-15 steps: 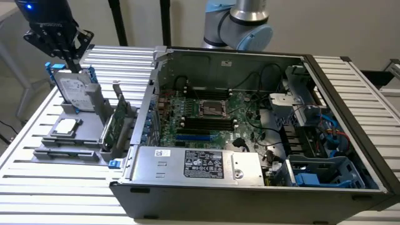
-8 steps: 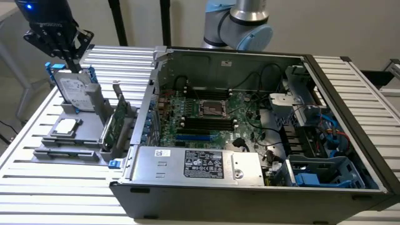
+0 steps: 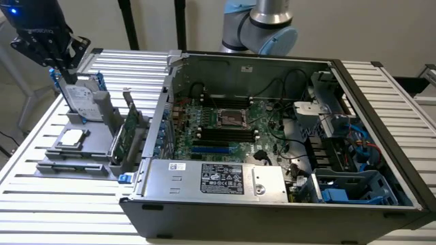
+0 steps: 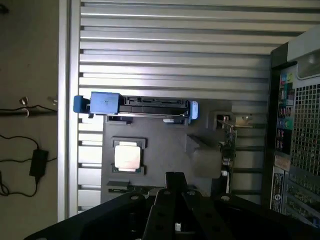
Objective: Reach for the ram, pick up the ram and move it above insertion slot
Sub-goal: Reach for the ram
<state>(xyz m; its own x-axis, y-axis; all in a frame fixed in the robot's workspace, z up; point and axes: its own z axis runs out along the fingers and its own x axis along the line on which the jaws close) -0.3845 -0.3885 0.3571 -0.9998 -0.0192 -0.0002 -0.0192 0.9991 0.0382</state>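
Presently the ram [image 3: 73, 167] is seen as a thin dark strip in the gray fixture [image 3: 94, 145]; the end effector [image 3: 67, 77] is clenched.

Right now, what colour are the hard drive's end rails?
Blue; the rails show best in the wrist view.

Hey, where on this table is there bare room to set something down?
The slatted table is bare between the gray parts tray and its camera-side edge, and again along the exterior view's right of the computer case. Crowded: the tray itself and inside the case.
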